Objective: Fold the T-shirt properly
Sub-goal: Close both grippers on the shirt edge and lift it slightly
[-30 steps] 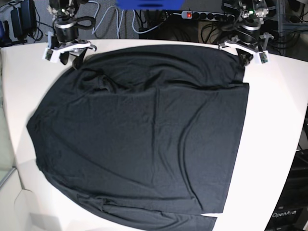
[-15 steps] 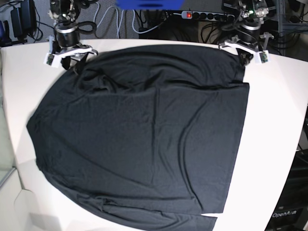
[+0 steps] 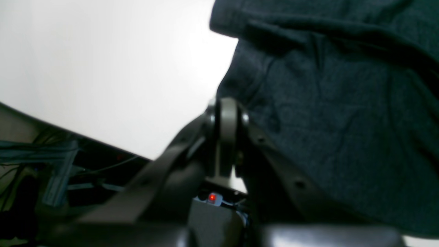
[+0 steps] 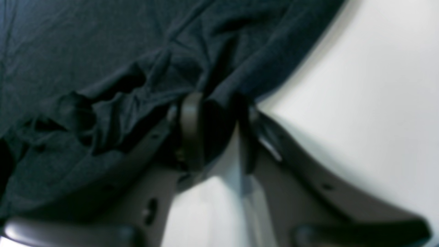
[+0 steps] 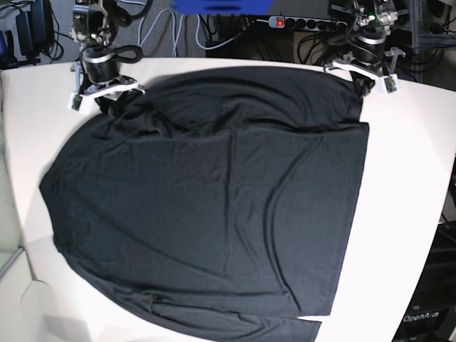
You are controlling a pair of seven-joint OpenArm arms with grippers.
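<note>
T-shirt (image 5: 214,199) spread flat on white table (image 5: 406,214), covering most of it; far edge bunched into folds at both corners. Right gripper (image 4: 214,127) at far corner on base view's left, fingers (image 4: 190,130) narrow, fold of black fabric between them. Left gripper (image 3: 226,137) at opposite far corner, jaws pressed together just beside shirt edge; whether cloth is caught, cannot tell.

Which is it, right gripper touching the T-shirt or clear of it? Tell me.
Touching. In the right wrist view the T-shirt bunches between the right gripper fingers, its edge pressed against them.
</note>
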